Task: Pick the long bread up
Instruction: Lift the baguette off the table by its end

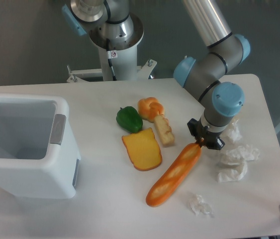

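- The gripper [201, 144] is sitting clamped on the upper right end of the long bread [174, 169], its dark fingers pinching the tip.
- The long bread is lying diagonally on the white table [105, 214], its lower left end resting near the table's front and its upper end just right of the bread slice [142, 150].
- A white bin [23, 147] is standing open at the left; the interior that shows is holding nothing visible.
- A green pepper [129, 119], a knotted bun [150, 108] and a pale wedge [164, 130] are lying clustered near the slice.
- Crumpled paper wads [236, 162] are lying to the right.
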